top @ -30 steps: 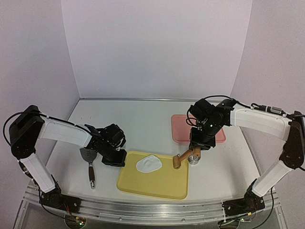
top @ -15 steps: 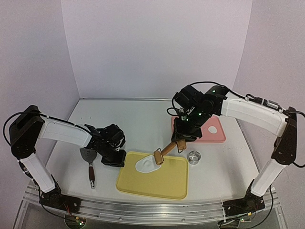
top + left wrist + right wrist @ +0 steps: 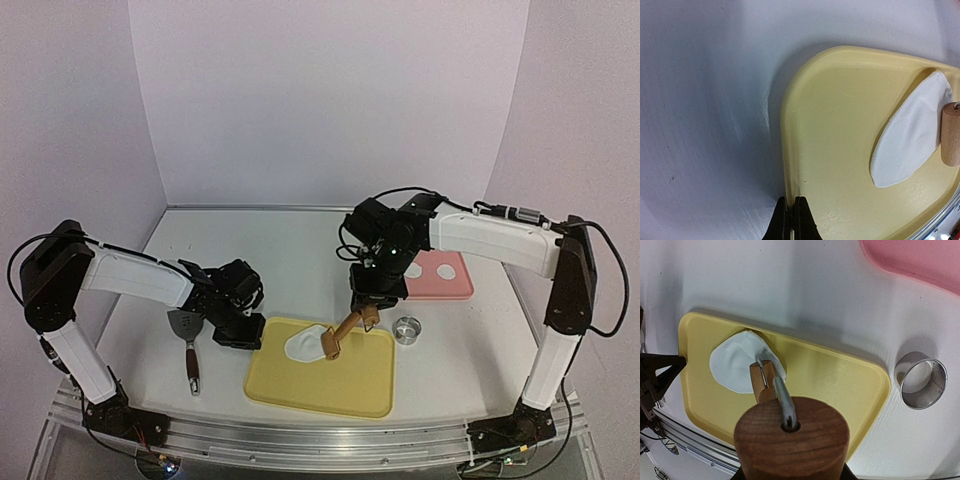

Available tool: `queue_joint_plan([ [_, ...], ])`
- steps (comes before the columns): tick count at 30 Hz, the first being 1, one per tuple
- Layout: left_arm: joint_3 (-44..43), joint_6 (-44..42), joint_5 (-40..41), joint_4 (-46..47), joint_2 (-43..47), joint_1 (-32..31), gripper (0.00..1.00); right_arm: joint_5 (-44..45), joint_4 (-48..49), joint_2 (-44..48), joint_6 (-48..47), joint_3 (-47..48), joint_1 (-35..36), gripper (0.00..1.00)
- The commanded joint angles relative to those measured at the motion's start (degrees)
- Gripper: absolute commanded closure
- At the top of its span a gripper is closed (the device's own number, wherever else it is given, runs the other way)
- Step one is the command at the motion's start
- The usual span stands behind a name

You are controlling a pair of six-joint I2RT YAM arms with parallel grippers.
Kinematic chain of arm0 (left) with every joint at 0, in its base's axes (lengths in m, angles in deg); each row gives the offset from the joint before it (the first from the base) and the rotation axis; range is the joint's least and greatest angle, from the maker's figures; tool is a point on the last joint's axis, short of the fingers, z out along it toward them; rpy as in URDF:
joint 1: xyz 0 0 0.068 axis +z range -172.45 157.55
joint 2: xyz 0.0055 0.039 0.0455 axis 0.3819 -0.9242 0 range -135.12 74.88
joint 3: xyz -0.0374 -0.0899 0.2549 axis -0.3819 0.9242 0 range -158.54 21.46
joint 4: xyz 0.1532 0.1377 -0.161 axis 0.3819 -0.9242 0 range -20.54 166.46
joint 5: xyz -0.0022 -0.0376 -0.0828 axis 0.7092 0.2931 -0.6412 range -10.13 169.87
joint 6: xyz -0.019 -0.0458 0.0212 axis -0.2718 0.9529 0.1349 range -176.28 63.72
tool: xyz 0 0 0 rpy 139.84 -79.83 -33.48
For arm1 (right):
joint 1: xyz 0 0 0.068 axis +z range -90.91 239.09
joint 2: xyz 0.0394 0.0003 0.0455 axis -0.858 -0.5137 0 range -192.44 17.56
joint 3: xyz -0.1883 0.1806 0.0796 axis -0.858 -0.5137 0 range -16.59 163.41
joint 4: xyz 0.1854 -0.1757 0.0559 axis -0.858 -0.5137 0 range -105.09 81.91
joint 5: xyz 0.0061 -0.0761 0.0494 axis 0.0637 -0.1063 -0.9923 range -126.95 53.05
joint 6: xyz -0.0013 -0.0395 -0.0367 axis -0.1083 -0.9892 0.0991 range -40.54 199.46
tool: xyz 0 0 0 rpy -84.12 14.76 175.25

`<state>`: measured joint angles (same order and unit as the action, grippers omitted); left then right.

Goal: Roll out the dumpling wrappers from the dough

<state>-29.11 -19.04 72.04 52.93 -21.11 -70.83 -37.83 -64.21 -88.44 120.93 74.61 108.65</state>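
Top external view: the right gripper (image 3: 367, 306) is closed partway around the wooden handle of the rolling pin (image 3: 338, 334). The pin's roller rests on the right edge of the irregular dough (image 3: 303, 346), which lies on the yellow board (image 3: 330, 392). The left gripper (image 3: 243, 336), fully shut and holding nothing, sits at the board's left edge. Two dumpling wrappers (image 3: 447, 270) lie on the pink mat (image 3: 462, 290), well apart from the board. The ring cutter (image 3: 407, 329) stands on the desk (image 3: 280, 250) between mat and board, and a spatula (image 3: 189, 350) lies to the left. Left wrist view: the closed fingertips (image 3: 782, 220) meet the board's rim (image 3: 786, 150); whether they press it down or merely touch it cannot be told. The dough (image 3: 910, 135) is well apart from them, with the roller (image 3: 951, 132) at its far edge. Right wrist view: the handle (image 3: 790, 435) fills the foreground and hides the jaws, and the roller (image 3: 762, 377) overlaps only one side of the dough (image 3: 732, 365). Likely hazards: the pin is held at a steep slant, so a stroke may push the dough rather than flatten it, wrinkling or tearing the sheet. Sticky dough could lift with the roller. If the left gripper is not truly pinning the board, the stroke could slide it. A stroke that runs too long risks striking that gripper.
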Motion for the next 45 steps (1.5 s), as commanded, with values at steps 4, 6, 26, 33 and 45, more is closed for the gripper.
queue_joint_plan([
  [4, -2.1, -1.2, -0.9, 0.8, -0.2, 0.1, 1.0, 4.8, -1.4, -3.9, 1.5, 0.0, 0.4, 1.0],
  [6, -2.0, -1.2, -1.0, 1.0, -0.2, 0.0, 1.0, 5.0, -1.4, -5.4, 1.5, 0.5, 0.8, 1.0],
  [26, -1.0, 0.1, 0.2, 1.0, 1.2, 0.0, 1.0, 10.1, -1.6, -10.6, 1.7, 2.3, 3.1, 1.0],
  [33, 0.7, 0.5, 0.2, 0.8, 2.6, 0.1, 1.0, 12.1, -1.9, -3.2, 1.4, -7.3, -1.1, 1.0],
  [45, 0.4, 0.1, -1.0, 1.9, 2.3, 0.0, 1.0, 10.3, -1.8, -8.4, 1.2, -1.4, 0.1, 1.0],
])
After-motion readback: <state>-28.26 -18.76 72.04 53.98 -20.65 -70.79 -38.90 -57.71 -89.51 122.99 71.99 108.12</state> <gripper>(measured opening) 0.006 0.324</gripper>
